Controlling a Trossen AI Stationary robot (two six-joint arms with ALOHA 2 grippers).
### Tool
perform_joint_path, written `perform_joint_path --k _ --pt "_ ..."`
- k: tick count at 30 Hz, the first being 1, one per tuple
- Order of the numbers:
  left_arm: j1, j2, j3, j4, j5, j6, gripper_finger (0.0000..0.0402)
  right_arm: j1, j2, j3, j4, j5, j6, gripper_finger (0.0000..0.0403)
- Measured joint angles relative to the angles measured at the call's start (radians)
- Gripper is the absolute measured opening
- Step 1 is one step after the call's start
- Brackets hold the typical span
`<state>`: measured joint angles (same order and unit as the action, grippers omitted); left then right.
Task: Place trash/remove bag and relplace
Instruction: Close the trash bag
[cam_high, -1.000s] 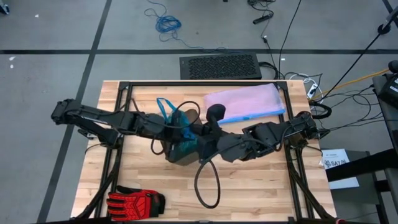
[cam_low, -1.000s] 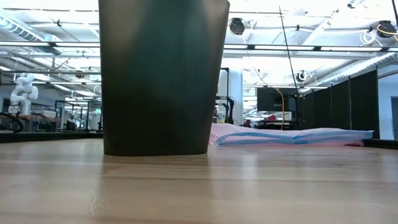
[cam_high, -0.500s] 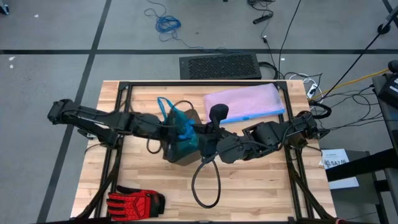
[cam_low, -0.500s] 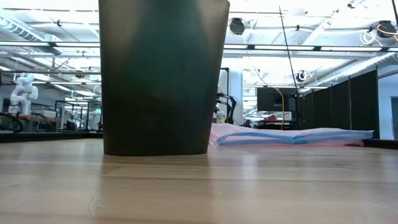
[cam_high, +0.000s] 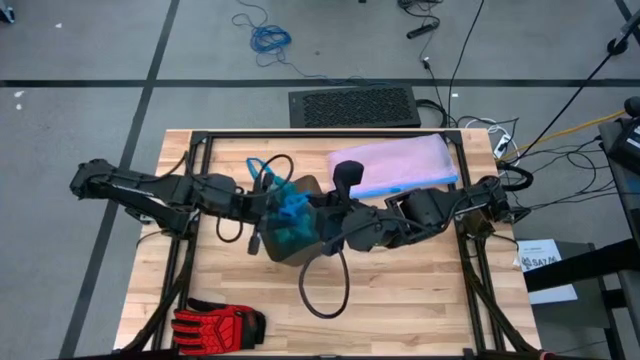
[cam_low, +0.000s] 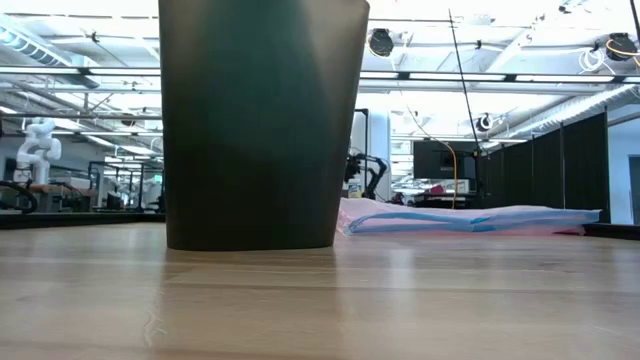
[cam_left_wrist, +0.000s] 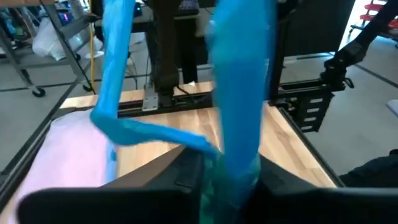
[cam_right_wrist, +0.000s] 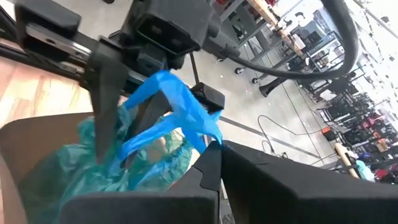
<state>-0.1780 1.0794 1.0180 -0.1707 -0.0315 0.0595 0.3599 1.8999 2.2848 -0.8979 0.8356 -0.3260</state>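
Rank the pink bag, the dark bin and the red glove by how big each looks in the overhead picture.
Largest to smallest, as seen from above:
1. lilac-pink bag, lying flat.
2. dark bin, though the arms and its teal liner cover much of it, so its rank against the bag is unsure.
3. red-and-black glove.

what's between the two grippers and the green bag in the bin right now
Nothing visible. Both grippers are already at the teal-green bag, which sits bunched in the mouth of the dark bin. The left gripper is at its blue drawstring loops, and the right gripper is shut on them.
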Motion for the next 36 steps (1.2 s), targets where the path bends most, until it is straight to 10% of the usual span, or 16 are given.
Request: perform_joint_path --k 12,30,36 --pt "0.0 -0.025 0.001 -0.031 -0.046 -0.001 0.0189 -0.011 0.001 -0.001 -0.038 0.0 0.011 0.0" --pt "0.001 -0.194 0.002 -0.131 -0.18 0.035 0.0197 -0.063 0.002 -0.001 -0.08 -0.01 0.038 0.0" --pt "0.001 -0.251 0.002 -0.188 -0.255 0.053 0.0197 -0.147 0.008 -0.002 -0.038 -0.197 0.04 0.0"
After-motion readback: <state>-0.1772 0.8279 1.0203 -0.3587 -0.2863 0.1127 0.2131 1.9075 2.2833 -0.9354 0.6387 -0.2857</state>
